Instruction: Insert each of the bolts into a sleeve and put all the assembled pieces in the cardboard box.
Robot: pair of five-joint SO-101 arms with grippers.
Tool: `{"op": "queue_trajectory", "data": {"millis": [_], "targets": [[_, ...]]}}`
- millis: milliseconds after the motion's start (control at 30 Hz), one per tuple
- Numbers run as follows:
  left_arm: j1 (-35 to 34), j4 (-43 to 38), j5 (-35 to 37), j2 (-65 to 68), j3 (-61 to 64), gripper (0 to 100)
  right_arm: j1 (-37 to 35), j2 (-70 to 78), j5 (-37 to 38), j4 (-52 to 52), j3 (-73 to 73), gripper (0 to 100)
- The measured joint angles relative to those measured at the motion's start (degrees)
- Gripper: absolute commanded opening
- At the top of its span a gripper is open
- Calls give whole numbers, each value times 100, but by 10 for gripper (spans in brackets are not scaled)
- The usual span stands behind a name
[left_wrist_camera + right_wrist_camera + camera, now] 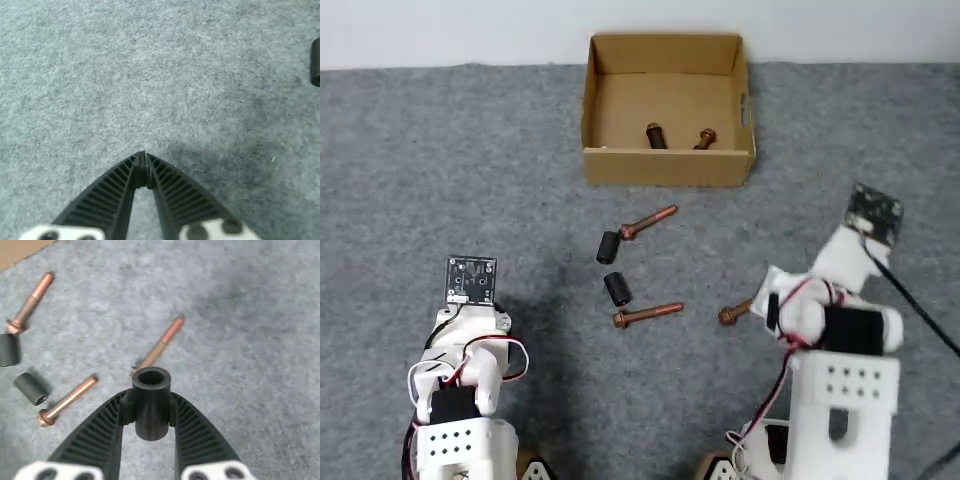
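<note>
Near left: your left gripper (141, 162) had its jaws pressed together over bare carpet (150, 75).
Near right: your right gripper (150, 399) pinched a held sleeve (151, 420), just by a right bolt (162, 342).
Centre: near bolt (648, 315), near sleeve (617, 289), far sleeve (608, 247), far bolt (648, 222).
Farthest: the cardboard box (667, 168) contained a left assembled piece (656, 136) and a right assembled piece (705, 139).

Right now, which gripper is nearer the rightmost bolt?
Right. The right gripper, holding a sleeve, is right beside that bolt; the left gripper sits over bare mat far to its left.
</note>
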Motion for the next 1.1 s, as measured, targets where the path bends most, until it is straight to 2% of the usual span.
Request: {"op": "queue_trajectory", "data": {"millis": [233, 500, 800, 900, 1100], "targets": [[18, 0, 0, 0, 0, 8, 563, -1327, 0, 0, 923, 8], [536, -141, 0, 0, 0, 8, 642, -3209, 0, 0, 1908, 8], [580, -273, 35, 0, -114, 7, 642, -4765, 255, 9, 2418, 8], [826, 35, 633, 0, -668, 7, 642, -4853, 255, 9, 2418, 8], [2013, 1688, 2224, 9, -2382, 7, 642, -4897, 255, 9, 2418, 8]]}}
